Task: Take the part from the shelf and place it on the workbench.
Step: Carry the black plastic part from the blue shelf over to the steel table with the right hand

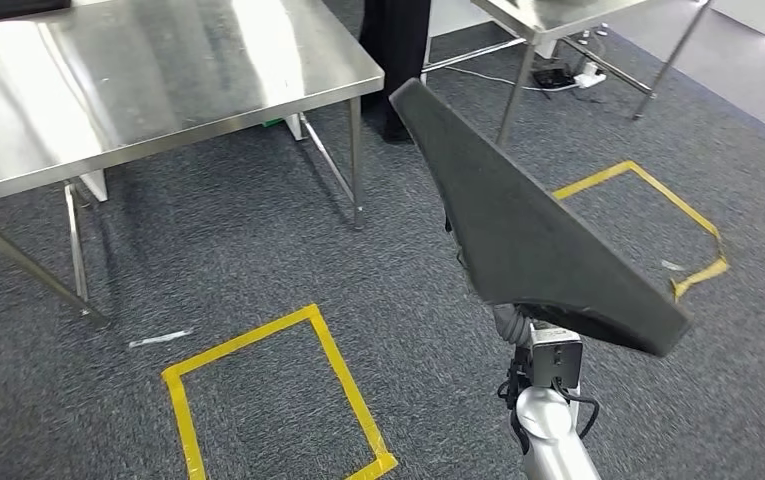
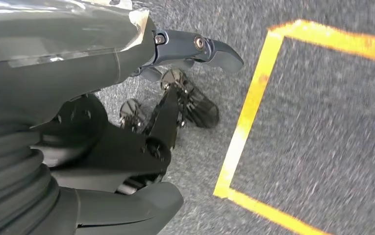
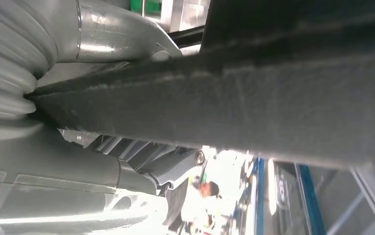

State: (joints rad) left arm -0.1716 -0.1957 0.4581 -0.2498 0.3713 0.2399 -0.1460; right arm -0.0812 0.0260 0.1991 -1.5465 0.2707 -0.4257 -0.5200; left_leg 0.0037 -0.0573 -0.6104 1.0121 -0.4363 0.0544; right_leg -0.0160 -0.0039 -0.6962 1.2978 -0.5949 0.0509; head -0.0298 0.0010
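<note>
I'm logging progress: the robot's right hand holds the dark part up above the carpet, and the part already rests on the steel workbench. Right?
Not quite. The dark part isn't on the steel workbench; the head view shows the right hand holding it above the carpet, off to the side of the workbench.

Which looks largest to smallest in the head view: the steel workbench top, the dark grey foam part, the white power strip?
1. Shiny steel workbench top.
2. Dark grey wedge-shaped foam part, though it is nearer the camera, which inflates it.
3. White power strip, far back on the floor.
</note>
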